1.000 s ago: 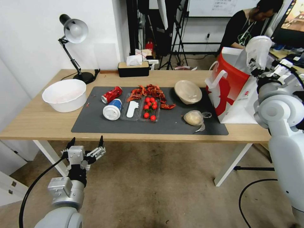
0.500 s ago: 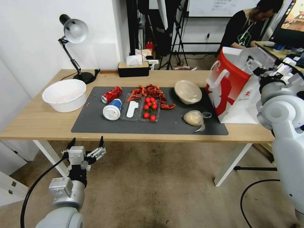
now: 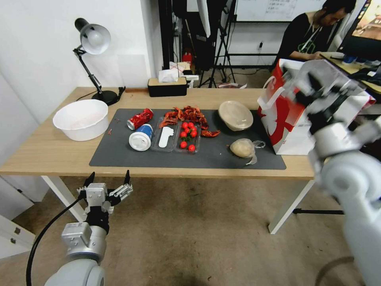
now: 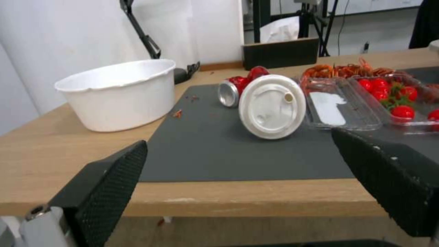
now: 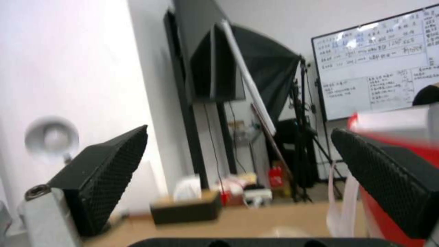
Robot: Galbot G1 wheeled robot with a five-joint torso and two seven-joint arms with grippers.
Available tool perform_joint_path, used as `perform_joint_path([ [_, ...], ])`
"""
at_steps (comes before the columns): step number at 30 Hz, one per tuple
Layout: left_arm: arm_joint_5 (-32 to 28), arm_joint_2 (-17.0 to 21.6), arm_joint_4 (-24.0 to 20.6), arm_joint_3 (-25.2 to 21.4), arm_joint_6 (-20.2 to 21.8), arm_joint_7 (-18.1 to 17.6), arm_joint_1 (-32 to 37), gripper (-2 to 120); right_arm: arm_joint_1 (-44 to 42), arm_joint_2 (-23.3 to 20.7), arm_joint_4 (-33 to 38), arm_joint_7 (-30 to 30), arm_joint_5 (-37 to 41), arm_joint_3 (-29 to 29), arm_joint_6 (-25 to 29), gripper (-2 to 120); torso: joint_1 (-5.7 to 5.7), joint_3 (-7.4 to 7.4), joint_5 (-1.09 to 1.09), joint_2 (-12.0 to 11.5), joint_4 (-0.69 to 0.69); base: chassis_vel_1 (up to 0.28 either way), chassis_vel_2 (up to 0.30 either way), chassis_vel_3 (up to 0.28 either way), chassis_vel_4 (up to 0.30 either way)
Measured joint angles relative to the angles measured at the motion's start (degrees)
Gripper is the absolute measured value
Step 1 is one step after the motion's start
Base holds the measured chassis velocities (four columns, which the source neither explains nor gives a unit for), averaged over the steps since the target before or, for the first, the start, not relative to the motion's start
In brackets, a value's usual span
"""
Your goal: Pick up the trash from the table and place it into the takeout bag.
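Observation:
On the dark mat point(image 3: 119, 155) of the table point(image 3: 47, 151) lie a crushed red can point(image 3: 139, 118), a blue-white lidded cup point(image 3: 141, 137) on its side, a beige lidded bowl point(image 3: 235, 115) and a wrapped bun point(image 3: 243, 148). Red crayfish leftovers point(image 3: 188, 114) sit behind a clear tray of tomatoes point(image 3: 187, 135). The red-and-white takeout bag point(image 3: 289, 123) stands at the table's right end. My right gripper point(image 3: 317, 87) is blurred in front of the bag's top, open and holding nothing point(image 5: 238, 133). My left gripper point(image 3: 107, 184) is held open in front of the table's front edge, facing the cup point(image 4: 272, 106).
A white basin point(image 3: 81, 119) stands on the left of the table, with a desk lamp point(image 3: 93, 39) behind it. A black tissue box point(image 3: 167, 85) sits at the back edge. A person sits behind the bag.
My right arm has swung from over the bag's mouth back towards me. The pale cup at its fingers a second ago is gone from them. The left arm is still.

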Motion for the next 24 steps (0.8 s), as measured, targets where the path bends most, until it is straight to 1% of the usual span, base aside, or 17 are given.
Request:
perform_joint_path([
  [1,0.0,0.1,0.1,0.1,-0.5,0.2,0.0,100,-2.7,0.7,0.5,-0.4,-4.0,-0.6,0.9,100,0.00,0.00,0.00,0.0,0.01,0.000,0.000,0.000,0.000],
  [2,0.0,0.1,0.1,0.1,-0.5,0.2,0.0,100,-2.7,0.7,0.5,-0.4,-4.0,-0.6,0.9,100,0.00,0.00,0.00,0.0,0.01,0.000,0.000,0.000,0.000],
  [4,0.0,0.2,0.4,0.1,-1.2,0.5,0.0,100,-6.5,1.5,0.8,-0.5,-9.0,-1.7,2.7,100,0.00,0.00,-0.01,0.0,0.00,0.000,0.000,0.000,0.000],
  [5,0.0,0.2,0.4,0.1,-1.2,0.5,0.0,100,-6.5,1.5,0.8,-0.5,-9.0,-1.7,2.7,100,0.00,0.00,-0.01,0.0,0.00,0.000,0.000,0.000,0.000],
  [7,-0.1,0.6,0.6,0.1,-1.7,0.6,0.1,100,-11.5,2.6,0.5,0.3,-15.1,-4.4,6.7,100,0.00,0.00,-0.01,0.0,0.01,0.000,0.000,0.000,0.000],
  [8,-0.1,0.6,0.6,0.1,-1.7,0.6,0.1,100,-11.5,2.6,0.5,0.3,-15.1,-4.4,6.7,100,0.00,0.00,-0.01,0.0,0.01,0.000,0.000,0.000,0.000],
  [11,-0.3,1.0,0.9,0.1,-2.0,0.6,0.0,100,-17.4,4.7,-1.0,3.3,-22.6,-8.5,10.6,100,0.00,0.00,0.00,0.0,0.00,0.000,0.000,0.000,0.000],
  [12,-0.3,1.0,0.9,0.1,-2.0,0.6,0.0,100,-17.4,4.7,-1.0,3.3,-22.6,-8.5,10.6,100,0.00,0.00,0.00,0.0,0.00,0.000,0.000,0.000,0.000],
  [15,-0.5,1.5,1.3,-0.1,-2.2,0.6,0.0,100,-21.9,6.4,-2.4,6.2,-28.5,-11.2,13.5,100,0.00,0.00,-0.01,0.0,0.01,0.000,0.000,0.000,0.000],
  [16,-0.5,1.5,1.3,-0.1,-2.2,0.6,0.0,100,-21.9,6.4,-2.4,6.2,-28.5,-11.2,13.5,100,0.00,0.00,-0.01,0.0,0.01,0.000,0.000,0.000,0.000],
  [19,-0.9,2.0,1.6,-0.2,-2.4,0.5,-0.2,100,-24.5,7.4,-3.7,8.8,-31.2,-12.7,14.9,100,0.00,0.00,-0.01,0.0,0.00,0.000,0.000,0.000,0.000],
  [24,-1.2,2.4,1.9,-0.2,-2.4,0.5,-0.4,100,-25.8,8.0,-4.5,9.8,-32.3,-13.4,15.5,100,0.00,0.00,-0.01,0.0,0.00,0.000,0.000,0.000,0.000],
])
